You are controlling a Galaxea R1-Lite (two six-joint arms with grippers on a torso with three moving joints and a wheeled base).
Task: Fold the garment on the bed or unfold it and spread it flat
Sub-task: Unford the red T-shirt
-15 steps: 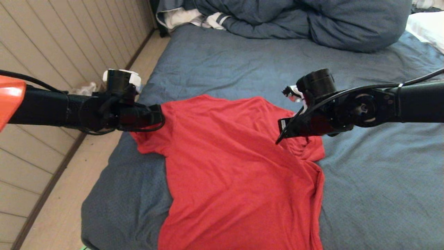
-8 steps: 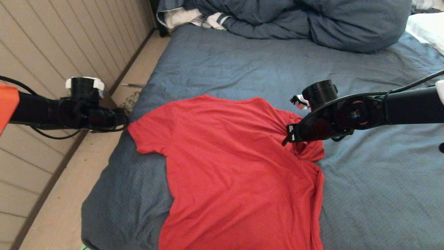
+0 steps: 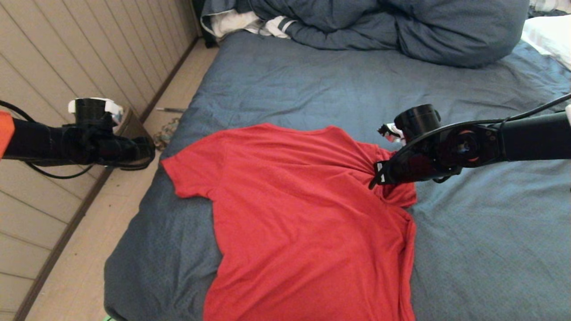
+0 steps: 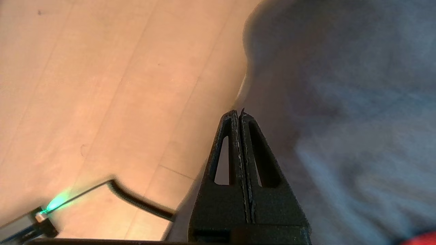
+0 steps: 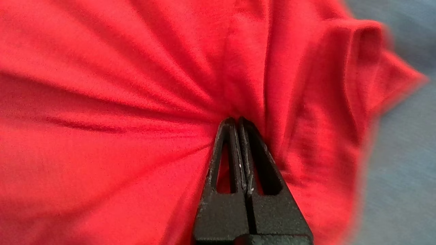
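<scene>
The red garment [image 3: 290,214] lies plain side up on the slate-blue bed [image 3: 312,84], its left sleeve spread flat and its right sleeve bunched. My right gripper [image 3: 377,176] sits at the right shoulder, shut on a pinch of the garment [image 5: 102,102]; creases run into its tips [image 5: 235,119]. My left gripper [image 3: 151,151] hangs off the bed's left side, clear of the shirt. In the left wrist view it [image 4: 238,114] is shut with nothing in it, above the line where the bed [image 4: 340,85] meets the floor.
A bunched dark-blue duvet [image 3: 401,26] and a white striped cloth [image 3: 250,22] lie at the bed's far end, a white pillow [image 3: 548,33] at the far right. A panelled wall [image 3: 67,53] and wooden floor [image 3: 80,267] run along the left, with small items [image 3: 165,131] by the bed.
My left gripper has pulled away leftward from the shirt's left sleeve to beyond the bed's edge. My right gripper has sunk slightly and shifted a little right at the right shoulder.
</scene>
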